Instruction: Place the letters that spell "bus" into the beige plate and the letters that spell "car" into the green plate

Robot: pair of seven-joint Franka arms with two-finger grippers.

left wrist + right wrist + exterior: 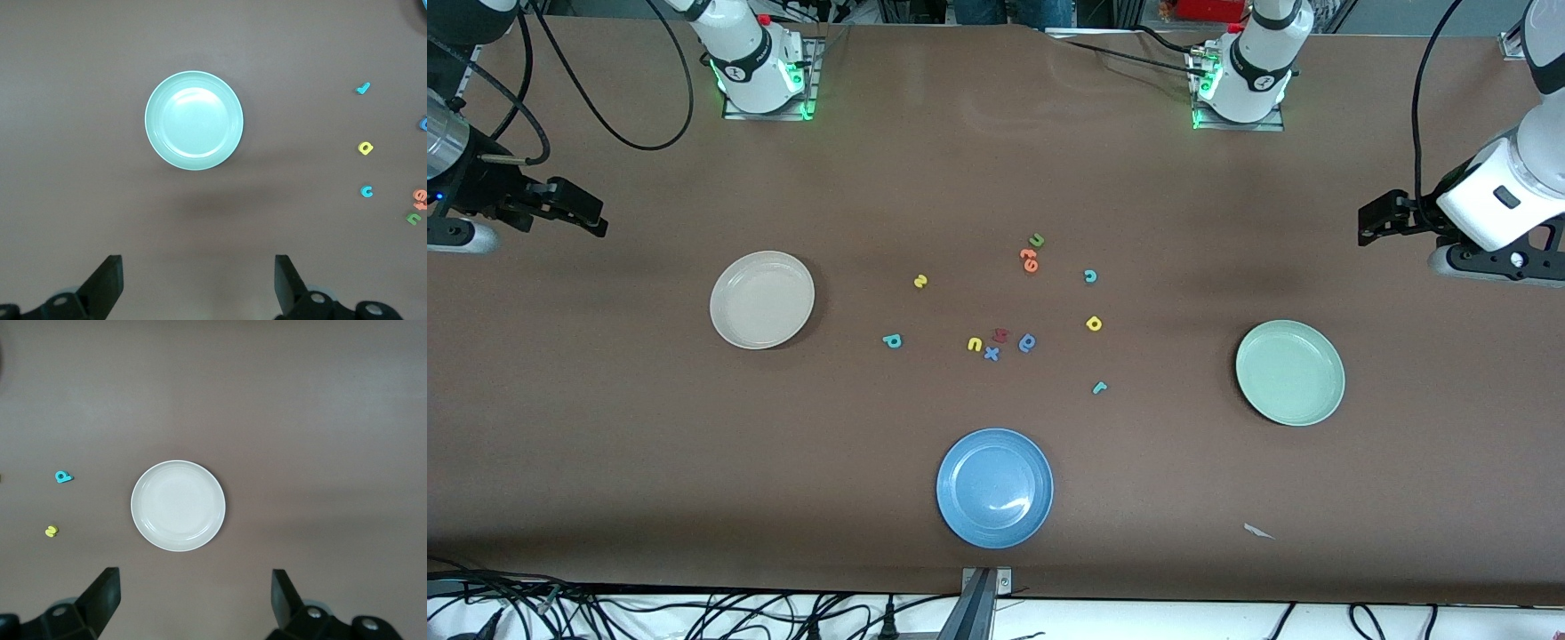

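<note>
Both arms wait with fingers apart: the left claw [1371, 218] at 3 o'clock, the right claw [583, 213] at 9. The beige plate [762, 300] and the green plate [1289, 372] hold nothing. All the letters, such as the teal b [892, 340] and the teal r [1100, 387], lie mid-desk [605, 427] between them.

My table [605, 427] wears a matt brown covering, slightly rippled. The beige plate [762, 300], green plate [1289, 372] and blue plate [994, 487] look smooth, faintly glossy plastic. My fingers [107, 283] are matt black.
</note>
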